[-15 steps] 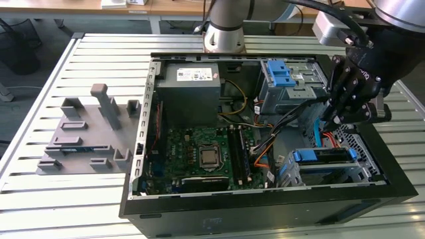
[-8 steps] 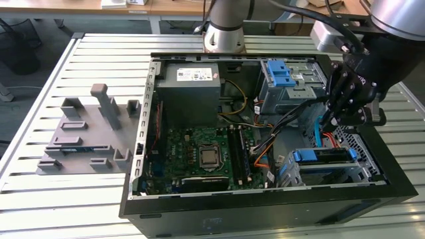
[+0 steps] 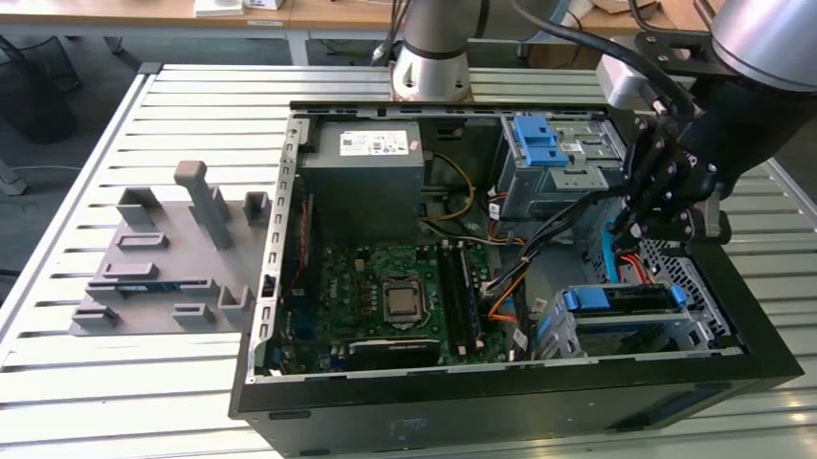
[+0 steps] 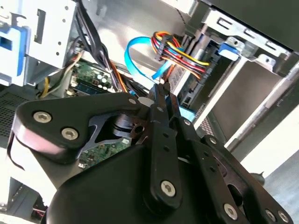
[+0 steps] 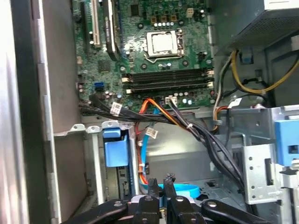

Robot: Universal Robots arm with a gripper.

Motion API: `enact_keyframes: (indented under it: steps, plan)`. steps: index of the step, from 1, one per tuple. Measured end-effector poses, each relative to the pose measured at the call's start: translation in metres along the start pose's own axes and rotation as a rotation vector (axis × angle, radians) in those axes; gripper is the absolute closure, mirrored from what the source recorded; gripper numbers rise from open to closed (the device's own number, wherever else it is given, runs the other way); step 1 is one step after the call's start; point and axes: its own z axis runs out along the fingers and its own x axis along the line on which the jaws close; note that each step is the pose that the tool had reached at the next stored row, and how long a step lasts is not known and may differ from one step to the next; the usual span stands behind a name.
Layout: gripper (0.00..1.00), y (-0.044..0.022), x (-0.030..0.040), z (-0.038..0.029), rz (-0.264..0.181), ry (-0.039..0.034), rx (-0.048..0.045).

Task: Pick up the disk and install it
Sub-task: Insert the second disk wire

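Blue plastic rails frame what appears to be the disk [image 3: 622, 299]. You'll find it lying flat in the lower drive cage [image 3: 695, 330], in the corner of the computer case [image 3: 511, 402] nearest the exterior view's lower right. Its label can't be made out from here.

Your gripper [image 3: 645, 225] is just above that cage, over the case's edge on the exterior view's right, and it points down into the case. In both wrist views the gripper [image 4: 161, 91] [image 5: 161, 182] has its two black fingers drawn close together. The tips sit at a flat blue cable [image 4: 135, 51] that loops next to a bundle of red, yellow and black wires [image 4: 182, 51]. Whether the fingers touch the cable you cannot tell.

Further in, the green motherboard [image 3: 396, 296] covers the case floor. The grey power-supply box [image 3: 364, 177] fills the far corner on the exterior view's left. An upper metal cage with a blue latch [image 3: 542, 143] stands along the far edge beside it.

The case rests on a slatted metal table [image 3: 191, 382]. A grey plastic fixture [image 3: 166, 258] sits on the table right beside the case, towards the exterior view's left edge.
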Motion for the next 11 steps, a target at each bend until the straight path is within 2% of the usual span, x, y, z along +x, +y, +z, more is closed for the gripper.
enact_keyframes:
  steps: [5,11]
  plan:
    - [0.84,-0.0002,0.0019,0.001,0.0,0.0002,0.0003]
    - [0.84,0.0001,0.0092,0.0043,0.0,0.0025,0.0052]
